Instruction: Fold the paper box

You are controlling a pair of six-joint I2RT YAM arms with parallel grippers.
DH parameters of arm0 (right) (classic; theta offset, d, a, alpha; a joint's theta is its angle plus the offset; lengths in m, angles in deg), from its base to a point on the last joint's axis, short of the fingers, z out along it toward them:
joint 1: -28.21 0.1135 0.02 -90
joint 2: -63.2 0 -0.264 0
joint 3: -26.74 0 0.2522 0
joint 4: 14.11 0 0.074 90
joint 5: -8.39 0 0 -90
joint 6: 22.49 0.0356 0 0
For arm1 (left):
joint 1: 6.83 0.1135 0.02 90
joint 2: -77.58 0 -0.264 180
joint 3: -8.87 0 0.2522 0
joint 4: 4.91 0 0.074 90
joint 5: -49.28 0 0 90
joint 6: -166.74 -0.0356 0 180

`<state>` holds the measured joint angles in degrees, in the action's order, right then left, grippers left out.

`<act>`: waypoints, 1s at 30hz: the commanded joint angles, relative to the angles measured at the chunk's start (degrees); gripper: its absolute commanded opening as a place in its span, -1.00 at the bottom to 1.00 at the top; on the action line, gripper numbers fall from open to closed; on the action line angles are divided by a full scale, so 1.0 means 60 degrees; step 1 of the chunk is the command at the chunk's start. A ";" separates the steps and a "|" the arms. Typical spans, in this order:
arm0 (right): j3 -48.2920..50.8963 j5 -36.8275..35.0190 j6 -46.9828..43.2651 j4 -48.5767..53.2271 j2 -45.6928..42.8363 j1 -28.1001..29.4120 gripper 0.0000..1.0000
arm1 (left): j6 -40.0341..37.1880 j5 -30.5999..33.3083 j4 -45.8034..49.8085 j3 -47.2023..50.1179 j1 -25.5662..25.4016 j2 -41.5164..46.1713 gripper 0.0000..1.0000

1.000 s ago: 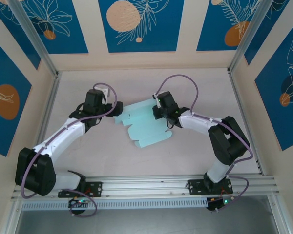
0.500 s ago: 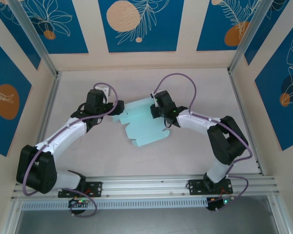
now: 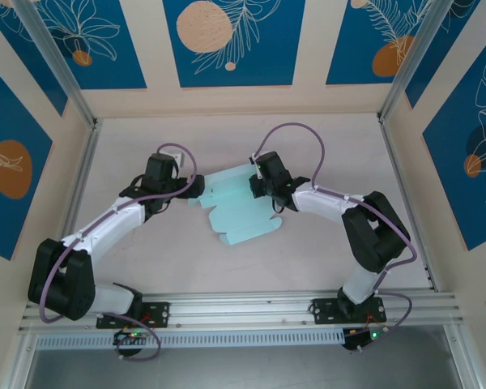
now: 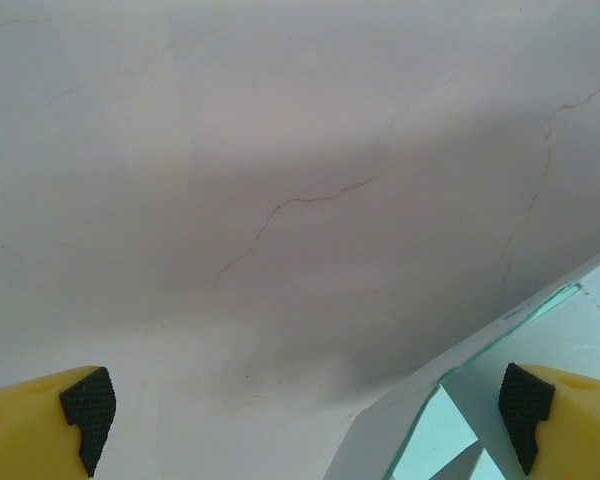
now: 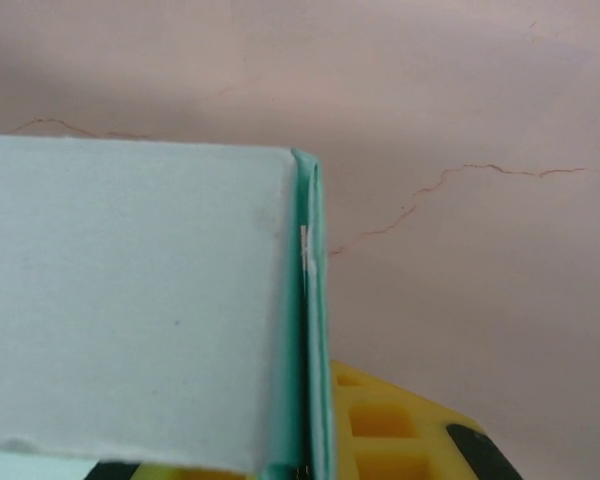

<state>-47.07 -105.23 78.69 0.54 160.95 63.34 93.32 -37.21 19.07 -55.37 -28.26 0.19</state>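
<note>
Card lies flat mid-frame in the top view: the paper box [image 3: 236, 215], a mint die-cut sheet on the pale table [image 3: 324, 251]. At its upper left edge the left gripper [image 3: 194, 188] stands with jaws wide apart, nothing between them. At its upper right the right gripper [image 3: 257, 186] is clamped on a folded-up flap

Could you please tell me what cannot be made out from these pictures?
Top view: the fingertips of the right pincer, hidden beneath its own wrist above the paper box.
Right wrist view: where that pincer meets the card; the folded panel covers it and the bottom edge cuts it off.
Left wrist view: most of the paper box, cut off at the lower right corner beside the open left pincer.
Top view: its creases, too small.
</note>
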 commanded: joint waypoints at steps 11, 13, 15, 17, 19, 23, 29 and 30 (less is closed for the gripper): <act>-0.0260 0.0230 0.0283 -0.0164 0.0002 0.0014 -0.77 | -0.0028 -0.0565 -0.0438 -0.0051 0.0071 -0.0568 1.00; -0.0302 0.0244 0.0314 -0.0148 0.0023 0.0046 -0.77 | -0.0010 -0.0726 -0.0556 -0.0131 0.0049 -0.0684 1.00; -0.0333 0.0260 0.0316 -0.0122 0.0032 0.0074 -0.77 | 0.0078 -0.0850 -0.0682 -0.0206 0.0014 -0.0808 1.00; -0.0370 0.0259 0.0318 -0.0104 0.0047 0.0113 -0.77 | 0.0134 -0.0932 -0.0776 -0.0282 -0.0051 -0.0931 1.00; -0.0404 0.0246 0.0308 -0.0083 0.0055 0.0156 -0.76 | 0.0152 -0.0936 -0.0799 -0.0400 -0.0140 -0.1079 1.00; -0.0428 0.0201 0.0331 -0.0045 0.0055 0.0216 -0.77 | 0.0235 -0.0879 -0.0945 -0.0573 -0.0302 -0.1336 1.00; -0.0464 0.0179 0.0433 0.0009 0.0095 0.0253 -0.77 | 0.0513 -0.0887 -0.1395 -0.0727 -0.0470 -0.1606 1.00; -0.0477 0.0157 0.0473 0.0024 0.0110 0.0253 -0.77 | 0.0567 -0.0804 -0.1410 -0.0728 -0.0472 -0.1592 1.00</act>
<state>-47.44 -106.63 80.83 2.00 160.95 63.71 94.91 -41.08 14.04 -57.40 -29.61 -8.48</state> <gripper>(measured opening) 0.119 0.999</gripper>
